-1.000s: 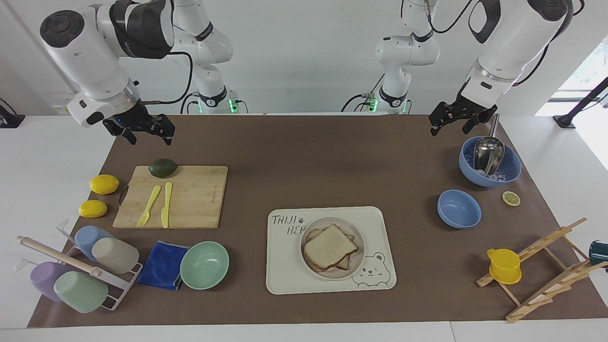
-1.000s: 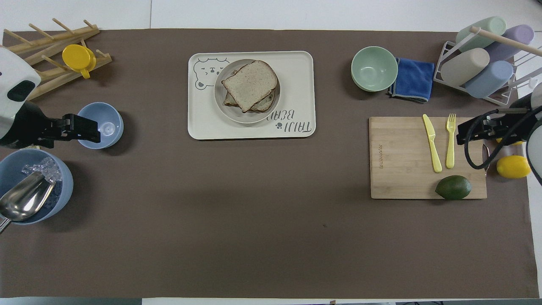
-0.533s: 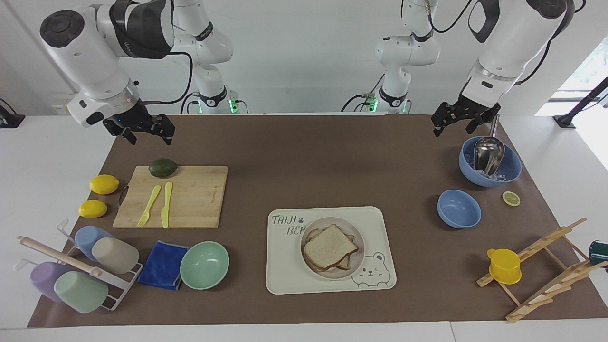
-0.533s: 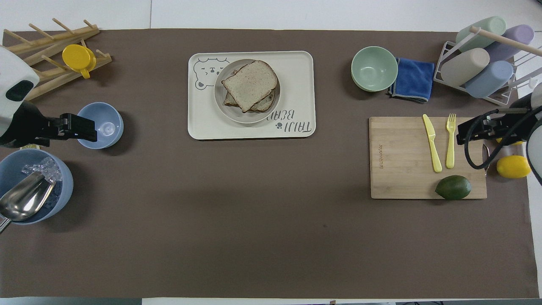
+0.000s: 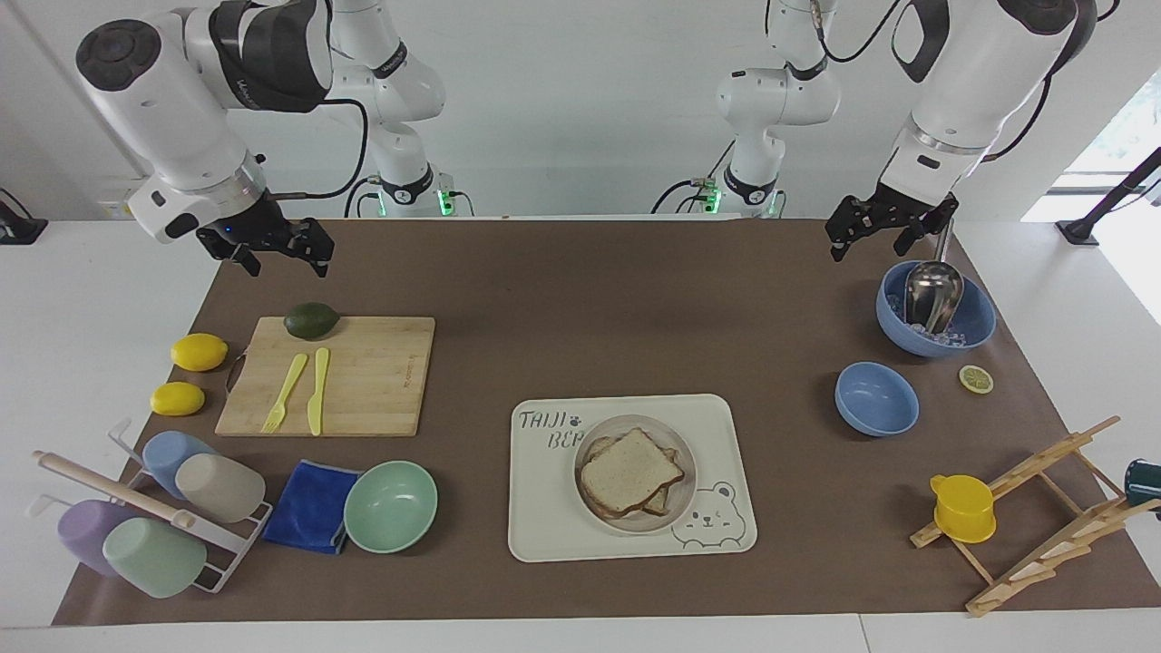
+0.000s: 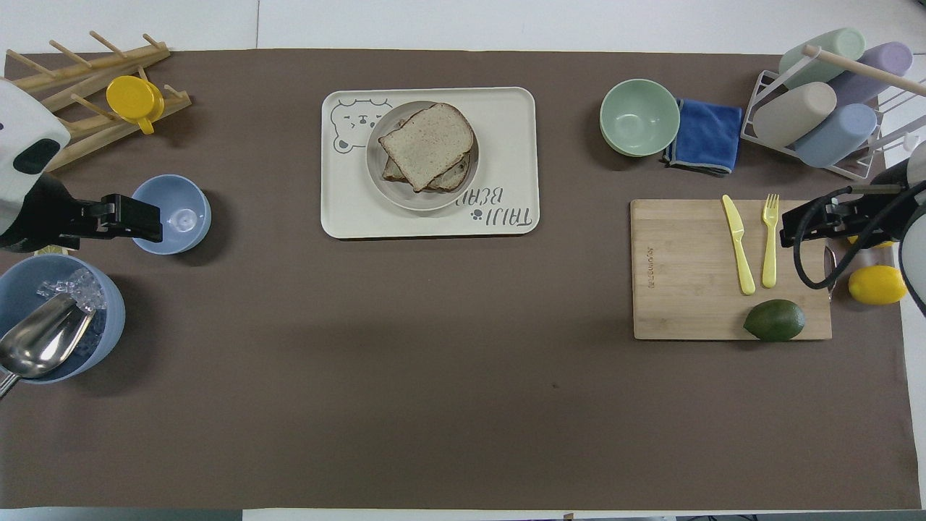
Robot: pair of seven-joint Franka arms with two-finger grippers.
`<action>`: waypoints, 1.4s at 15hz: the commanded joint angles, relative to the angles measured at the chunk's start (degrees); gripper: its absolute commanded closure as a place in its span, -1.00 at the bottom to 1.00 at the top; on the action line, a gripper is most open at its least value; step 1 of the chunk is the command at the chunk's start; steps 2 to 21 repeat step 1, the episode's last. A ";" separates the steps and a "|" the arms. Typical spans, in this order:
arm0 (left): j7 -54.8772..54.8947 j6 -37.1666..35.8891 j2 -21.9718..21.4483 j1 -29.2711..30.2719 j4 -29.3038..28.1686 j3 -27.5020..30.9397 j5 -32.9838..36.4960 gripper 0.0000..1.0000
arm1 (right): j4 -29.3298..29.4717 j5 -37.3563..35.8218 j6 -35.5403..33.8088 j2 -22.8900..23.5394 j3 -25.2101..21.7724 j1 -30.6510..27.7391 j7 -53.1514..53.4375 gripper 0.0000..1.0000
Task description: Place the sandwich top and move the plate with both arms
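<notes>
1. The right gripper (image 5: 277,249) hangs with fingers spread wide and holding nothing, above the brown mat near the avocado (image 5: 311,320) at the robots' edge of the cutting board (image 5: 363,381); this arm waits.
2. Mid-table, the sandwich top (image 5: 630,472) lies on the stack of bread on the plate (image 5: 687,467), which sits on the bear-printed tray (image 5: 544,508). The tray lies farther from the robots than the cutting board, between the mint-green bowl (image 5: 391,506) and the small blue bowl (image 5: 876,398).
3. The left gripper (image 5: 887,231) hovers empty, its fingers also spread wide, over the mat beside the large blue bowl (image 5: 975,326) that holds ice and a metal scoop (image 5: 932,292).
4. By the look of it, the bread-placing step is done and the plate move has not begun: both grippers are well apart from the plate. The next move would call for each arm to reach out to its own side of the plate's rim and lift together, level.
5. Against the frame a second ago, the left gripper has barely moved; the right gripper, plate and bread are unchanged.
</notes>
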 commanded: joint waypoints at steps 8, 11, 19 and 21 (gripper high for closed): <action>0.49 0.76 -1.04 0.25 -0.77 -0.31 1.09 -1.00 | -0.40 1.39 -0.07 -0.78 0.19 -0.59 -0.58 -1.00; 0.49 0.76 -1.04 0.25 -0.77 -0.31 1.09 -1.00 | -0.40 1.39 -0.07 -0.78 0.19 -0.59 -0.58 -1.00; 0.49 0.76 -1.04 0.25 -0.77 -0.31 1.09 -1.00 | -0.40 1.39 -0.07 -0.78 0.19 -0.59 -0.58 -1.00; 0.49 0.76 -1.04 0.25 -0.77 -0.31 1.09 -1.00 | -0.40 1.39 -0.07 -0.78 0.19 -0.59 -0.58 -1.00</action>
